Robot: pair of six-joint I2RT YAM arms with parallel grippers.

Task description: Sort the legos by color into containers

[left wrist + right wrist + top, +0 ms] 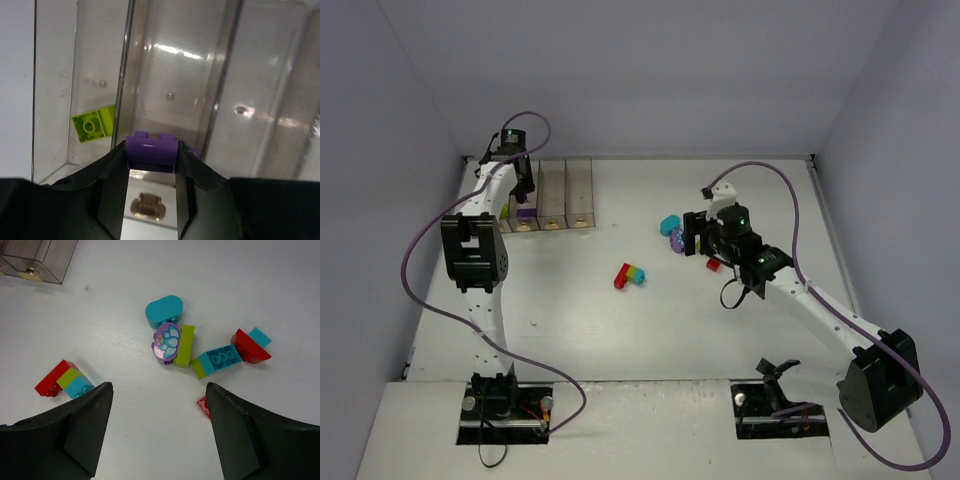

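Right now the left gripper (151, 152) is clenched on a purple lego (151, 146), whose long axis spans the fingers, at the mouth of a clear container (220, 75). A lime lego (93, 125) lies in the next compartment, leftward in the wrist view, so the release should go straight down. The right gripper (157, 390) hangs spread open over the tabletop (250, 280), with the loose legos (215, 360) just ahead. No writing is legible; a round purple piece (166, 341) bears a flower print.

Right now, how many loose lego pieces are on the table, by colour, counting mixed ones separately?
Teal piece: 1
Purple piece: 1
Lime piece: 1
Red piece: 1
Mixed-colour pieces: 3 (red-lime-teal, teal-lime, red-teal)
Total: 7
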